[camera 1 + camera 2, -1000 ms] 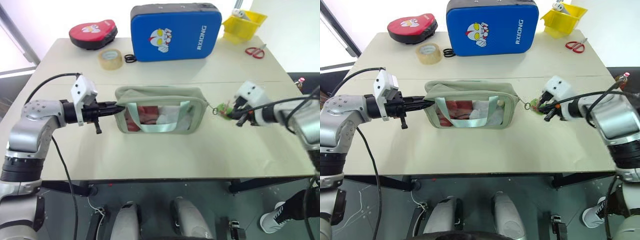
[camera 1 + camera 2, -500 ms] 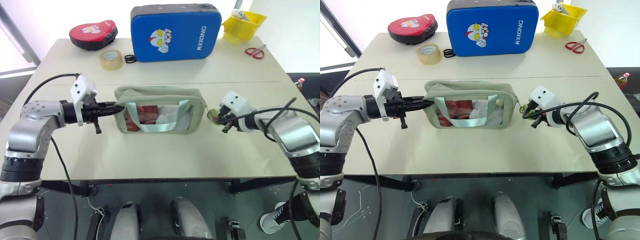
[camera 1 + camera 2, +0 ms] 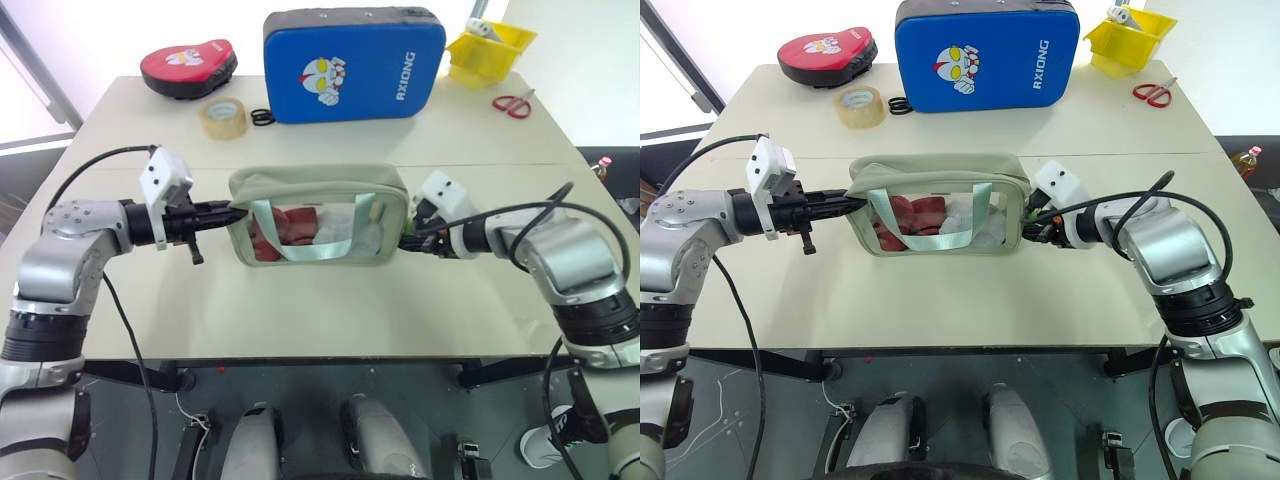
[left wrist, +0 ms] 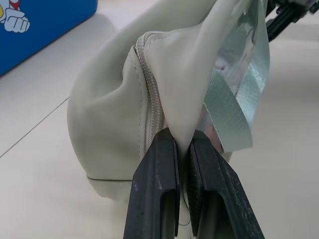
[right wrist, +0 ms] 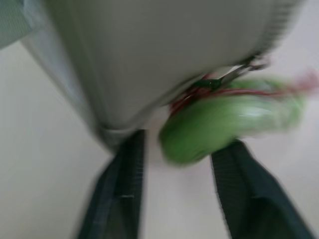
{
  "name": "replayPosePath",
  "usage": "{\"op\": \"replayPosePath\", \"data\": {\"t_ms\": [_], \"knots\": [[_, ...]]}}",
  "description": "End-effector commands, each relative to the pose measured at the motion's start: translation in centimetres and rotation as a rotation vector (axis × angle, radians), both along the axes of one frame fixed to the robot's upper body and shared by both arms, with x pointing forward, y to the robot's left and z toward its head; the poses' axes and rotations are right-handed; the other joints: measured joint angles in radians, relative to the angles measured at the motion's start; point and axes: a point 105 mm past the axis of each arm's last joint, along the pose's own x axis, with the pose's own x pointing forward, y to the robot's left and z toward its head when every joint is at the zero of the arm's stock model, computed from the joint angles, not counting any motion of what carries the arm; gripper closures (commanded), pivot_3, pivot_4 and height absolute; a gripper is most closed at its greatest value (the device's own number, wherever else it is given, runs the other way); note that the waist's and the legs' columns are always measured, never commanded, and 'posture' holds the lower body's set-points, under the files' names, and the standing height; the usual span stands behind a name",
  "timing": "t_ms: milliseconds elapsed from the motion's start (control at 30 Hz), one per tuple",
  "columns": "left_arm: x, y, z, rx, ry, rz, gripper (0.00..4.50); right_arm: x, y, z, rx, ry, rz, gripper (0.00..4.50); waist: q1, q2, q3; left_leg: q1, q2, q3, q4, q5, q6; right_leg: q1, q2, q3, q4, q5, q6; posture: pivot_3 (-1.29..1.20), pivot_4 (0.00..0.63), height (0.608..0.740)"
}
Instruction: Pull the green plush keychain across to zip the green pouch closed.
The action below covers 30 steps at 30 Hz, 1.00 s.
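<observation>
The left claw is clamped on a pinch of fabric at the left end of the green pouch, just beside its zip line. The right claw stands with its fingers apart at the pouch's right end, the green plush keychain lying between them, not squeezed. The keychain is a small bright lime-green fuzzy charm (blurred in the right wrist view) hanging from a short metal link with a red thread, right against the pouch's end wall. The pouch is pale sage-green and boxy, with a clear window panel showing red and white contents and a pale green strap looped across the front. It stands mid-surface, between the two arms.
</observation>
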Motion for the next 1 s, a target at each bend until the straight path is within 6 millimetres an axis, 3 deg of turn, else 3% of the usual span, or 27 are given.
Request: {"op": "replayPosePath", "data": {"t_ms": [33,67,133,267,333,467,700,1000], "knots": [[-0.6,-0.7,0.5,0.008,-0.012,-0.063,4.5,-0.2,-0.4,3.3,0.049,-0.094,0.034,0.47,0.0,0.0,0.0,0.0,0.0,0.0,0.0,0.0,0.0,0.0,0.0,0.0,0.0,0.0,0.0,0.0,0.15,0.737],[-0.9,-0.9,0.6,0.012,-0.009,-0.082,4.5,-0.2,-1.0,3.6,0.045,-0.102,0.026,0.03,0.001,0.0,0.0,0.0,0.0,0.0,0.0,0.0,0.0,0.0,0.0,0.0,0.0,0.0,0.0,0.0,0.15,0.737],[-1.2,-1.2,0.7,0.025,-0.001,-0.115,4.5,-0.3,-2.2,4.0,0.023,-0.124,0.028,0.03,0.0,0.0,0.0,0.0,0.0,0.0,0.0,0.0,0.0,0.0,0.0,0.0,0.0,0.0,0.0,0.0,0.15,0.737],[-1.6,-1.3,1.4,0.025,0.036,-0.151,2.93,-1.2,-3.5,4.6,-0.008,-0.141,0.074,0.0,-0.002,0.0,0.0,0.0,0.0,0.0,0.0,0.0,0.0,0.0,0.0,0.0,-0.001,0.0,0.0,0.0,0.15,0.737],[-1.6,-1.2,2.0,0.028,0.021,-0.156,1.82,-1.0,-4.2,4.8,-0.015,-0.149,0.061,0.0,-0.004,-0.001,0.0,0.0,0.0,0.0,0.0,0.0,0.0,0.0,0.001,0.0,0.0,0.0,0.0,0.0,0.15,0.737],[-2.2,-0.8,3.2,0.01,0.005,-0.161,0.02,-0.6,-5.2,5.5,-0.016,-0.181,0.032,0.0,-0.007,0.0,0.0,0.0,0.0,0.0,0.0,0.0,0.0,0.0,0.001,0.0,0.0,0.0,0.0,0.0,0.15,0.737],[-4.4,1.6,3.6,-0.027,0.034,-0.123,0.02,-2.1,-4.9,6.6,0.032,-0.281,0.152,0.0,-0.004,0.0,0.001,-0.001,0.0,0.0,-0.001,0.0,0.0,-0.002,0.0,0.0,-0.001,0.0,0.0,0.0,0.15,0.737],[-6.0,3.6,2.3,-0.115,0.07,0.028,0.02,-4.2,-4.3,4.2,0.061,-0.273,0.231,0.0,-0.003,0.0,0.001,-0.001,0.0,0.0,0.0,0.0,0.0,0.0,0.0,0.0,0.0,0.0,0.0,0.0,0.15,0.737]]}}
